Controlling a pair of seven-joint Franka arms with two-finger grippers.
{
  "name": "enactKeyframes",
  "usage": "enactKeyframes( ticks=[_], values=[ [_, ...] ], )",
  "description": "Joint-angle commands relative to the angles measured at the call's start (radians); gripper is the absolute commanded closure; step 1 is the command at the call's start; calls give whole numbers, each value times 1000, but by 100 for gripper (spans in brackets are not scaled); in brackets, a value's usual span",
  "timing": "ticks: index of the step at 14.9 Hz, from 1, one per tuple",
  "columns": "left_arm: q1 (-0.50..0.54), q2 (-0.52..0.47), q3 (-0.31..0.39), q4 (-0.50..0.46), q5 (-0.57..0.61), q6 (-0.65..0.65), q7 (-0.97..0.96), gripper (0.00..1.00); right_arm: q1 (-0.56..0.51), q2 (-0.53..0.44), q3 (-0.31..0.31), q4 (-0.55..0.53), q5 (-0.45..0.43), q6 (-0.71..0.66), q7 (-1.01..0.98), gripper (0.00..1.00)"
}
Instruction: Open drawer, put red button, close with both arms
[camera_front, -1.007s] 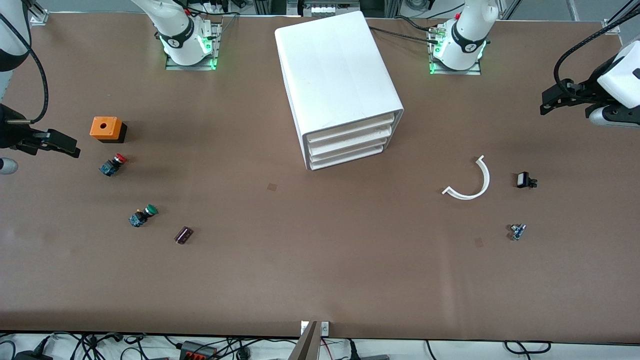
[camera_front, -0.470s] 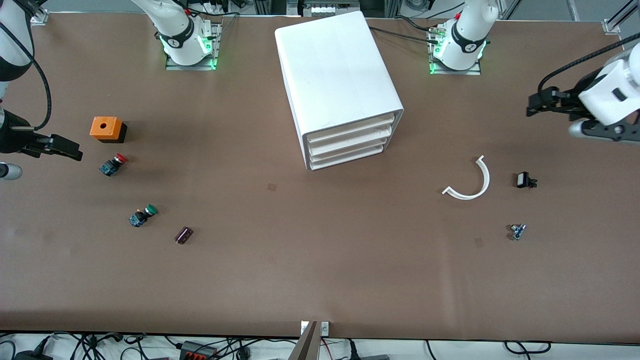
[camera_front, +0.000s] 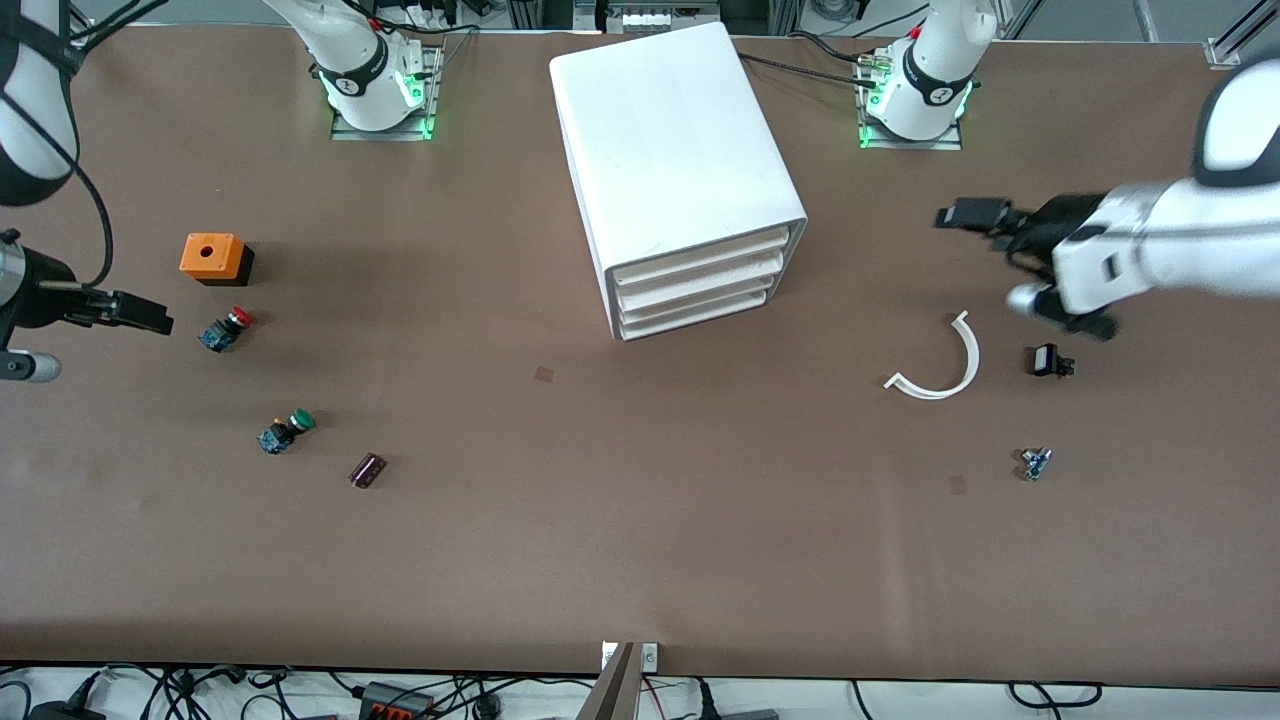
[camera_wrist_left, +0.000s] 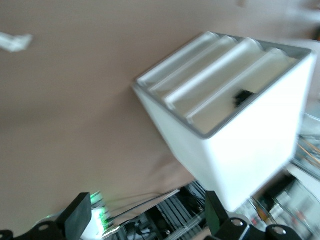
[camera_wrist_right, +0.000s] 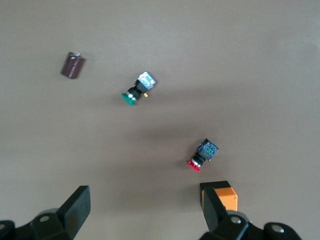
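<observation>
The white cabinet (camera_front: 680, 160) stands mid-table between the arms' bases, its three fronts all shut. The drawer (camera_front: 695, 283) is the middle front. The red button (camera_front: 228, 328) lies on its side on the table toward the right arm's end, beside the orange cube; the right wrist view shows the red button (camera_wrist_right: 202, 156) too. My right gripper (camera_front: 140, 315) (camera_wrist_right: 145, 205) hangs open and empty over the table beside that button. Over the table on the left arm's side of the cabinet, my left gripper (camera_front: 975, 215) (camera_wrist_left: 146, 212) is open and empty, with the cabinet (camera_wrist_left: 235, 145) ahead of it.
An orange cube with a hole (camera_front: 207, 256), a green-capped button (camera_front: 288, 430) and a dark small cylinder (camera_front: 367, 469) lie toward the right arm's end. A white curved strip (camera_front: 940, 365), a small black part (camera_front: 1050, 361) and a tiny blue part (camera_front: 1034, 462) lie toward the left arm's end.
The left arm has swung in from the table's end toward the cabinet, its gripper still open. The right gripper has crept a little toward the red button.
</observation>
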Motion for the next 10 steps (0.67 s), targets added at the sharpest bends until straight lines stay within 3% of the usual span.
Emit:
enactKeyframes(
  ticks=[1,3,6,10],
  values=[
    [0,161,5,25,-160,21,247,0,-36,56,5,8,-13,30,11,0],
    [-29,218,3,-20,-261,118,397,0,-82,72,5,-11,-6,31,11,0],
    [-98,262,3,-123,-401,296,477,0,-96,70,4,-66,-4,39,28,0],
    [-146,309,-2,-241,-629,382,770,0,-179,72,5,-191,3,134,40,0]
  ],
)
